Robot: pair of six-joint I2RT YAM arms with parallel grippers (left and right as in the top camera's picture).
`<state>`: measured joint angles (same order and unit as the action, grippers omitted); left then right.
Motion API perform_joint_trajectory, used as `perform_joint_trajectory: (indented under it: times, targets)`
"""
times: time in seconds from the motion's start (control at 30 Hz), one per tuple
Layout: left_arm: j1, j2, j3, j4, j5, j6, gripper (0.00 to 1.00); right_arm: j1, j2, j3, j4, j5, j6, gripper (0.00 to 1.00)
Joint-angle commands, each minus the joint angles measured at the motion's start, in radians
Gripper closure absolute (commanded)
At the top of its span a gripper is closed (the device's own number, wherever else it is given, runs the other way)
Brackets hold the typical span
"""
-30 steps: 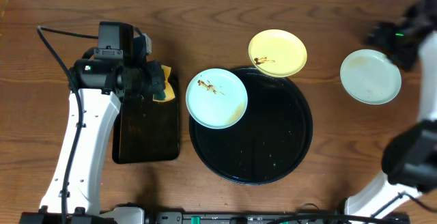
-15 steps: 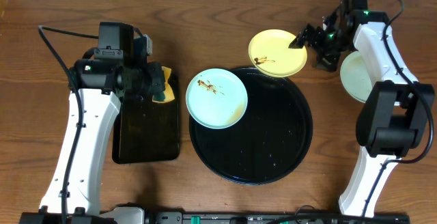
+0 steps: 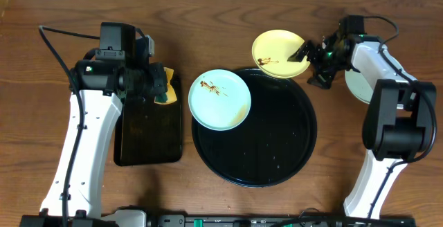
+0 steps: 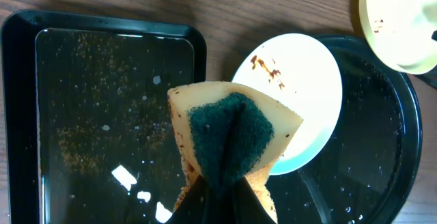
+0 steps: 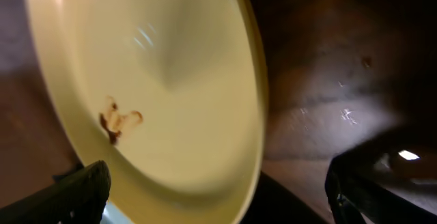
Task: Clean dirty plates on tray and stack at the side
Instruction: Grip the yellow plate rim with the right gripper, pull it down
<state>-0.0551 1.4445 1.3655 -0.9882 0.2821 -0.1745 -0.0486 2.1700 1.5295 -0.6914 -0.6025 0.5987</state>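
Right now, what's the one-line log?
left gripper: shut on yellow-and-green sponge | right gripper: open at round pale yellow plate rim | round mint-blue plate: smeared

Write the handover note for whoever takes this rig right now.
Left gripper: shut on the sponge, above the rectangular tray.
Right gripper: open, jaws astride the right rim of the yellow plate.
It and the blue plate: both smeared, each overhanging the rim of the round tray.
Third plate: on the table at right, partly behind the right arm.
Done: one plate aside.
Left: wipe both, stack them there.
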Motion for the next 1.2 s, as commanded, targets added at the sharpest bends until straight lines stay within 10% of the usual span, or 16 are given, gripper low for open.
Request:
perform_joint_trajectory:
  times: [0.0, 0.6, 0.7, 0.9, 1.17]
  targets:
    - [0.004, -0.007, -0.007, -0.001, -0.006, 0.022, 0.93, 0.0, 0.009, -0.049, 0.038, 0.018, 0.038, 0.01]
    - [0.004, -0.007, -0.007, -0.001, -0.006, 0.021, 0.92, 0.052, 0.009, -0.053, 0.118, 0.06, 0.123, 0.17]
    - [0.004, -0.007, -0.007, -0.001, -0.006, 0.021, 0.93, 0.052, 0.009, -0.053, 0.12, 0.06, 0.126, 0.28]
    - [0.004, -0.007, -0.007, -0.002, -0.006, 0.021, 0.93, 0.053, 0.009, -0.053, 0.118, 0.06, 0.13, 0.94]
    - [0.004, -0.007, -0.007, -0.002, -0.005, 0.021, 0.92, 0.053, 0.009, -0.053, 0.107, 0.061, 0.13, 0.99]
